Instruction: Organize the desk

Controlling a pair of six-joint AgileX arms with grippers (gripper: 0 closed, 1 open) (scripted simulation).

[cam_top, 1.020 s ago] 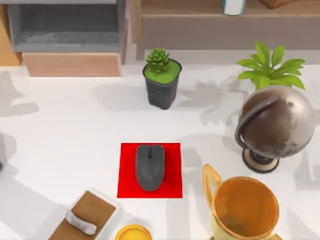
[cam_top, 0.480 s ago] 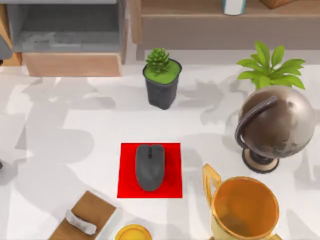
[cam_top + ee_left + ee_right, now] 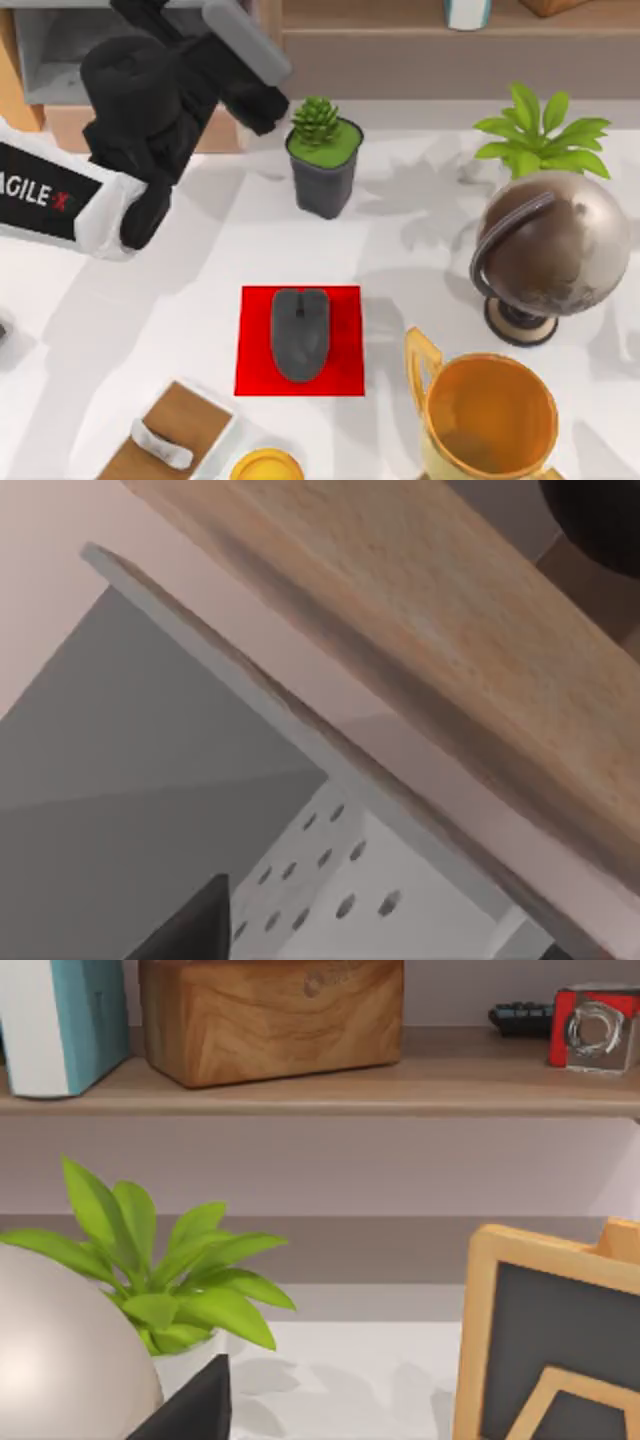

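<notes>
The white desk point(image 3: 150, 300) carries a dark grey mouse point(image 3: 299, 333) lying on a red square mat point(image 3: 345, 340) near the front middle. My left arm reaches in from the left, high over the desk's back-left. Its gripper point(image 3: 255, 85) is beside the grey drawer unit point(image 3: 60, 70) and just left of a succulent in a dark pot point(image 3: 322, 160). The left wrist view looks closely at a light-wood edge point(image 3: 420, 630) and a grey panel point(image 3: 120, 730). A dark corner of my right gripper point(image 3: 190, 1410) shows in the right wrist view, facing a leafy plant point(image 3: 170, 1280).
A bronze globe point(image 3: 550, 250) stands at the right, with a leafy plant point(image 3: 540, 130) behind it and a gold trophy point(image 3: 490, 415) in front. A wooden block point(image 3: 170, 430) and a yellow round thing point(image 3: 266, 466) sit at the front left. A wooden shelf point(image 3: 400, 40) runs along the back.
My left arm has swung in from the left and now hangs over the desk's back-left; earlier only its shadows showed. The objects on the desk have not moved.
</notes>
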